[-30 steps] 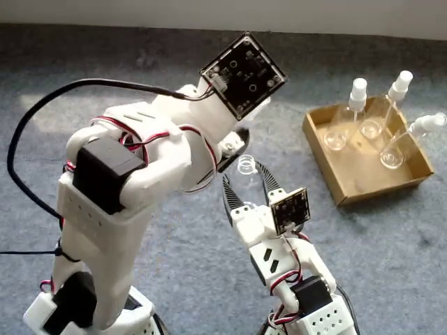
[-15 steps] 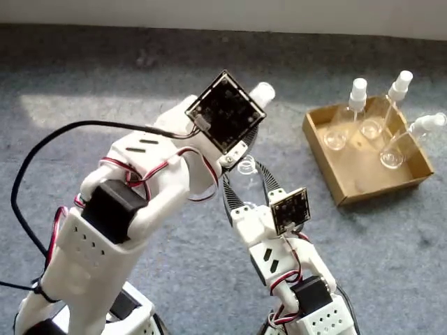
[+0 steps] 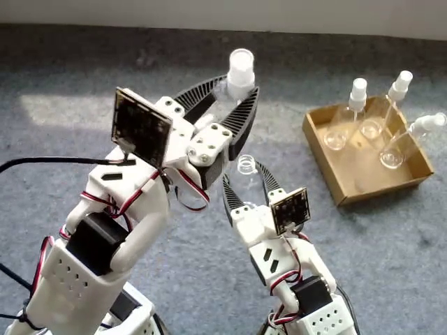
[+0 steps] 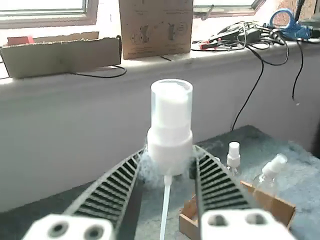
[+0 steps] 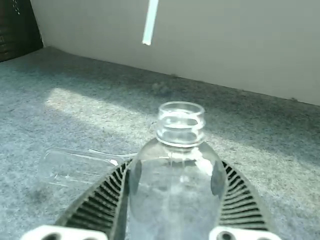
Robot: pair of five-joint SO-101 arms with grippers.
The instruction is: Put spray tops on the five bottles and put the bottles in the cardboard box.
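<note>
Box (image 3: 384,187) w/ 3 capped bottles (image 3: 358,98), 2 bottles (image 5: 175,165) outside, 1 spray top (image 4: 170,130)

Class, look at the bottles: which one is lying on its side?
The clear bottle on the carpet beside the right gripper. The bottle it holds stands upright, and three capped ones lean in the cardboard box.

Grey carpeted tabletop (image 3: 63,146), a band of sunlight falling across it. The cardboard box (image 3: 318,150) sits flat on the carpet towards one side, and a clear bottle (image 5: 72,167) lies on its side on the pile.
</note>
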